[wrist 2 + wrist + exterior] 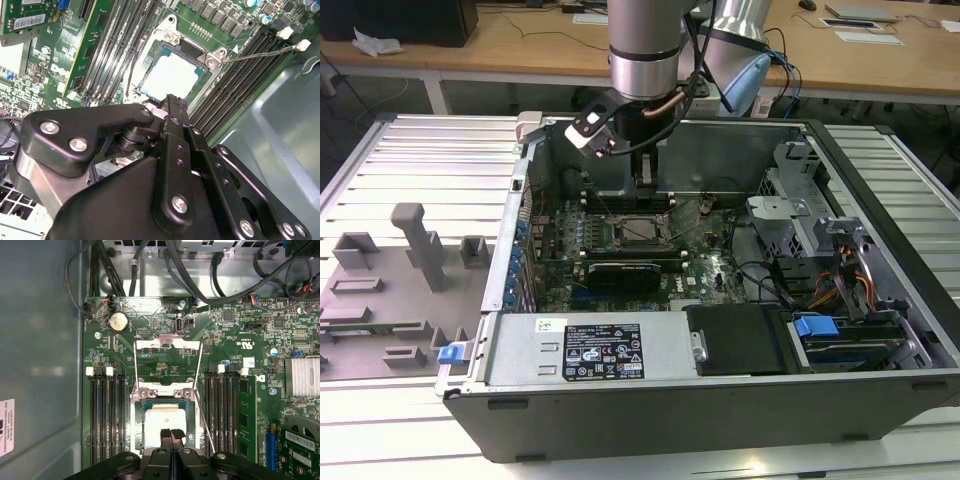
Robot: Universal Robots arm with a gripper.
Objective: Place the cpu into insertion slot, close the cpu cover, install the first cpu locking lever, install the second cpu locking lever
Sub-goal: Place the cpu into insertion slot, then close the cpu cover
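- Now claw fingers are pressed together over cpu, which is seated in slot.
- First wrist view: cover stands open.
- Exterior view: printed label on silver box.

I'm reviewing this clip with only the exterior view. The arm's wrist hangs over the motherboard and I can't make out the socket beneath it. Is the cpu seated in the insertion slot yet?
Observer: Yes. In both wrist views the cpu lies flat inside the insertion slot, with its silver top bare.
Operator: Is it closed in yet?
Observer: No. In the first wrist view the cpu cover is open and hinged back from the chip. The green board shows through its window.
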